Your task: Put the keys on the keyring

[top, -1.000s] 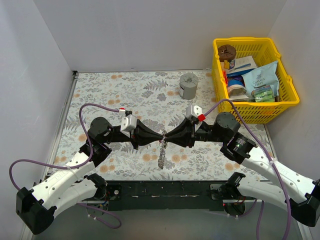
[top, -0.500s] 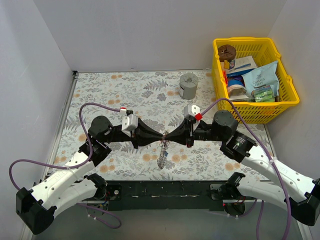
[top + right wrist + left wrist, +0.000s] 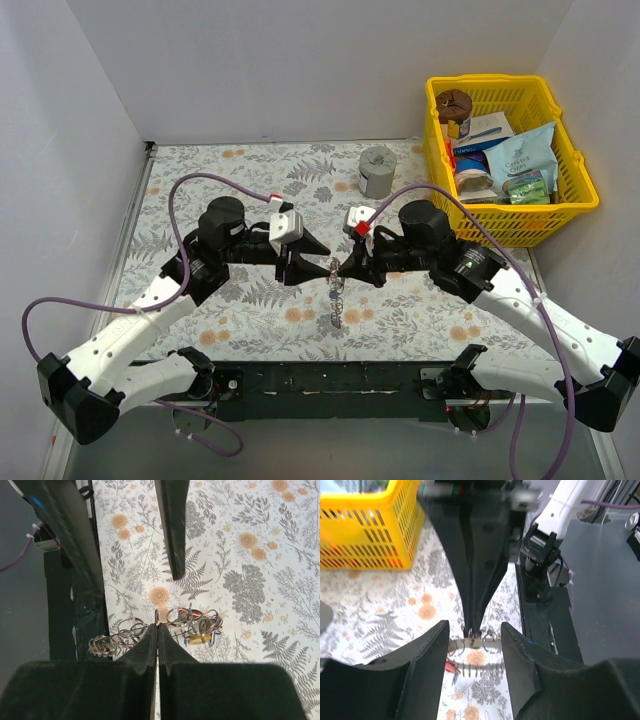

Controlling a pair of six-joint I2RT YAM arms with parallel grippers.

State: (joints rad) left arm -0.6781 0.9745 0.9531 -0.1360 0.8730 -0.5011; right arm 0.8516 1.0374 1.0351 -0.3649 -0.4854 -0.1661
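The right end effector pinches the keyring tight above the table, keys hanging off it — the left end effector, partly open just beside, should probably close slowly and not bump it.

Readable text: none.
Blue pouch in basket: white lettering, too small to read.
White carton in basket: dark print, too small to read.
Green packet in basket: markings blurred.
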